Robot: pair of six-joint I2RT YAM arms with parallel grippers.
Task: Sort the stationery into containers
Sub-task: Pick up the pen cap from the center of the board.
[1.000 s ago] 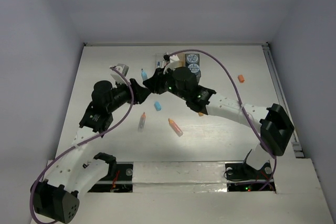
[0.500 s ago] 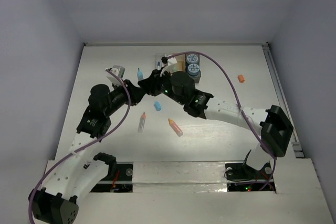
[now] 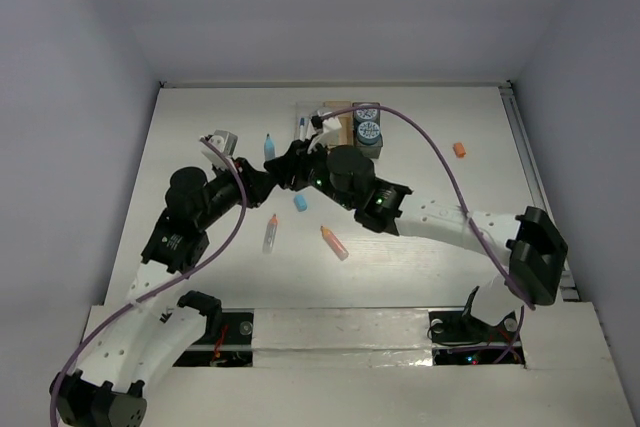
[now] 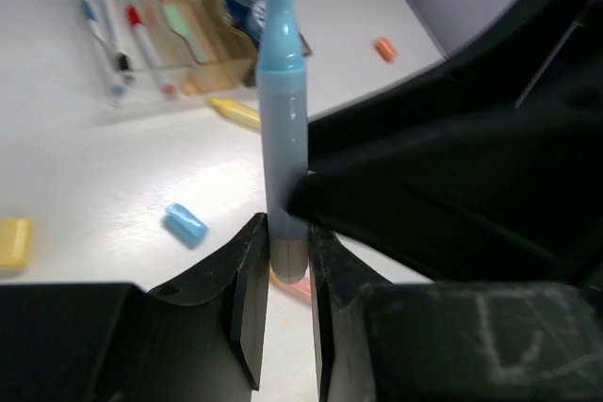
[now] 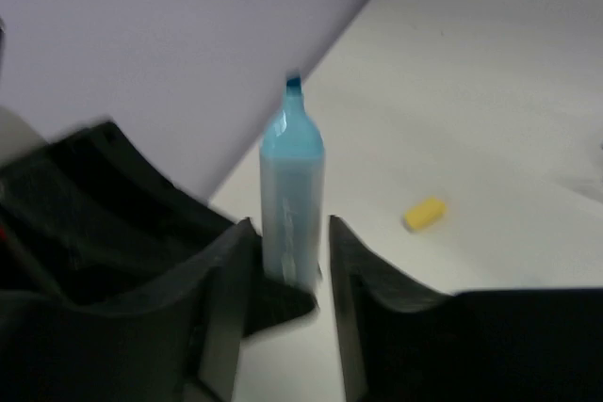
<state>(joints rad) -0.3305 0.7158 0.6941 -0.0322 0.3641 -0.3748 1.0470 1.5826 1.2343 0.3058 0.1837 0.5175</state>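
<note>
Left gripper [image 4: 287, 244] clamps the lower barrel of the blue marker [image 4: 283, 138], tip up, while right gripper [image 5: 292, 251] flanks it, jaws narrowly parted.

Bins [image 3: 345, 117] far centre on tabletop [image 3: 420, 147]: pens [image 3: 302, 128] in left bin, rolls [image 3: 367, 129] in right. Just left of them a marker [image 3: 269, 146] stands upright between left claw [image 4: 285, 233] and right claw [image 5: 290, 228]. Nearer: stub [image 3: 300, 203], then second marker [image 3: 270, 234] to its left, third marker [image 3: 334, 242] to its right; small bit [image 3: 459, 149] lies well right of the bins.
</note>
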